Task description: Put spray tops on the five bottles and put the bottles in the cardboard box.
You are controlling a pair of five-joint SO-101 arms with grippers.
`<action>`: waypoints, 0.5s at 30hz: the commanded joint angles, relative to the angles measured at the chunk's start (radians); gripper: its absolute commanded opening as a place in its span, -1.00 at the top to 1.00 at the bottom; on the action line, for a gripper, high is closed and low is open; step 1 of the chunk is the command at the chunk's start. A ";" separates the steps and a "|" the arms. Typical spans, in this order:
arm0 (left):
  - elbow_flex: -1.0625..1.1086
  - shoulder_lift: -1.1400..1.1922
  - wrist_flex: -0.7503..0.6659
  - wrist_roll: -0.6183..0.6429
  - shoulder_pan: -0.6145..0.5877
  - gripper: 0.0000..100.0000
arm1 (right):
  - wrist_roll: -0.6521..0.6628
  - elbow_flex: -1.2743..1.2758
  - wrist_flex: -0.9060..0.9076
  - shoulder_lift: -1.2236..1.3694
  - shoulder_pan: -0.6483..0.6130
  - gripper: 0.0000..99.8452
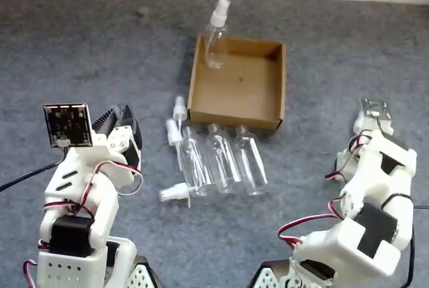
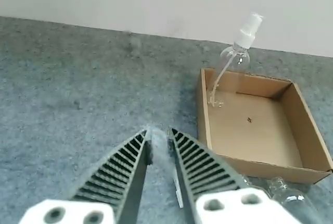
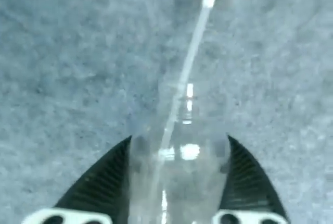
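Three bottles [image 1: 222,157] beside box [image 1: 234,116], three loose spray tops [image 1: 175,193]

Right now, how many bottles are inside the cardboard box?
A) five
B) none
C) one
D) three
C: a single spray-topped bottle stands in a far corner of the cardboard box, while three uncapped bottles lie outside, in front of it.
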 commanded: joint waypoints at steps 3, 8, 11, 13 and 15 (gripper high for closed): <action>-0.002 -0.010 -0.005 -0.009 -0.015 0.98 | 0.044 -0.090 0.111 -0.122 -0.056 0.99; -0.001 -0.010 -0.005 -0.011 -0.012 0.98 | 0.129 -0.094 0.278 -0.328 -0.065 0.99; -0.005 -0.007 -0.002 -0.066 -0.007 0.98 | 0.218 -0.085 0.349 -0.461 -0.107 0.99; -0.015 0.015 0.000 -0.107 0.028 0.98 | 0.249 -0.084 0.406 -0.535 -0.157 0.99; -0.050 0.082 0.002 -0.133 0.081 0.98 | 0.252 -0.084 0.470 -0.598 -0.199 0.99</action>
